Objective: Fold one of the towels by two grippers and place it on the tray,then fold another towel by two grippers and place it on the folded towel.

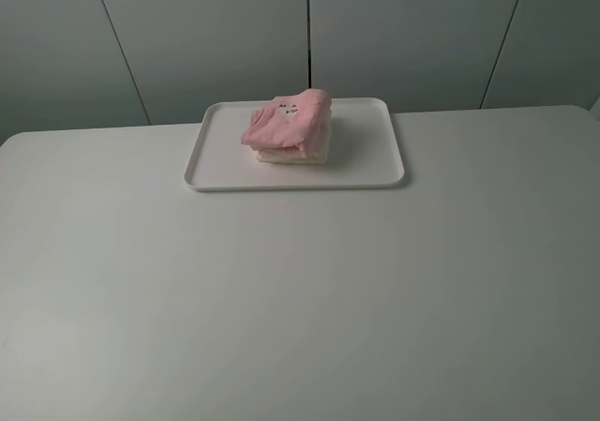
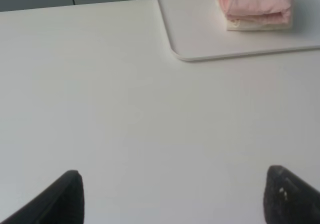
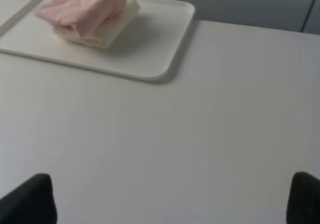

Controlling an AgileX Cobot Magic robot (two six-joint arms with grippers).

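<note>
Exterior high view showed a white tray (image 1: pixel 384 163) at the far side of a white table (image 1: pixel 300 299), with a folded pink towel (image 1: pixel 286 121) lying on top of a folded white towel (image 1: pixel 292 155) near the tray's middle. Neither arm appeared in that view. Only the wrist views showed the grippers. From the left wrist, the left gripper (image 2: pixel 175 196) had its two dark fingertips (image 2: pixel 65 196) spread wide at the picture's edges, with nothing between them but bare table; the tray corner (image 2: pixel 175 49) and the stacked towels (image 2: pixel 255 4) lay well apart from it. From the right wrist, the right gripper (image 3: pixel 170 199) was likewise wide open and empty, its fingertips (image 3: pixel 30 199) over the table, well apart from the tray (image 3: pixel 165 49). That view also showed small dark marks on the pink towel (image 3: pixel 85 7).
</note>
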